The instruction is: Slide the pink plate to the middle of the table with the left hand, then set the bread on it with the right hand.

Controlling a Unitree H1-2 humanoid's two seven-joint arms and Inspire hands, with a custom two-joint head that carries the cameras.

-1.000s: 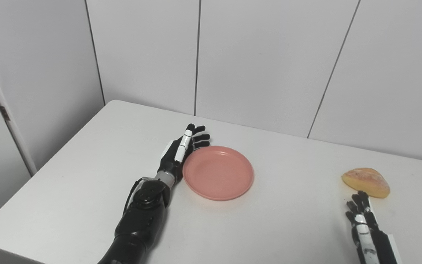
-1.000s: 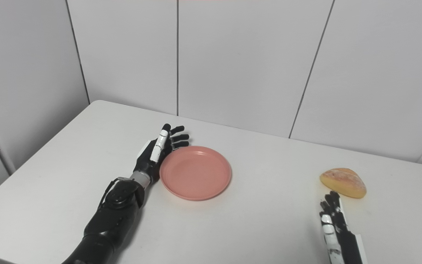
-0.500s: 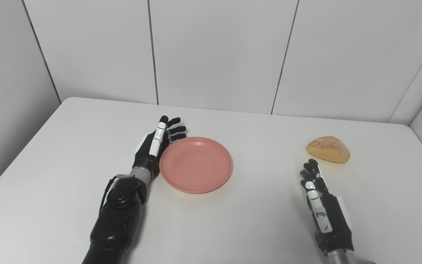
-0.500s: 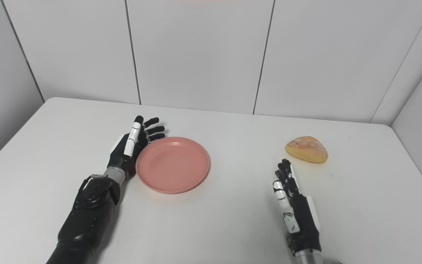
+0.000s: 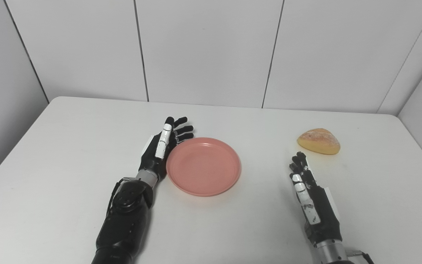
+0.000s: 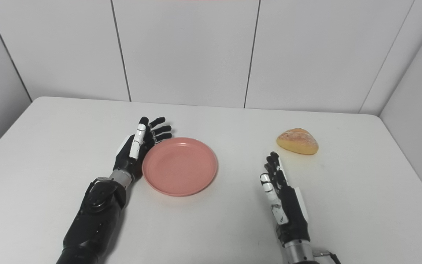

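Note:
The pink plate (image 5: 203, 165) lies flat near the middle of the white table (image 5: 68, 146). My left hand (image 5: 162, 147) is open, on edge, its palm against the plate's left rim. The bread (image 5: 318, 141), a golden roll, lies at the right of the table. My right hand (image 5: 308, 194) is open and empty, fingers straight and pointing toward the bread, a short gap below and left of it. The same scene shows in the right eye view, with the plate (image 6: 180, 165), the bread (image 6: 298, 141), the left hand (image 6: 137, 145) and the right hand (image 6: 280, 200).
White panelled walls (image 5: 211, 51) close in the table at the back and on the right. The table's right edge (image 5: 421, 146) runs close past the bread.
The camera has swung to the right, so the whole picture shifted. The left hand stays against the plate's left rim. The right hand shows more fully.

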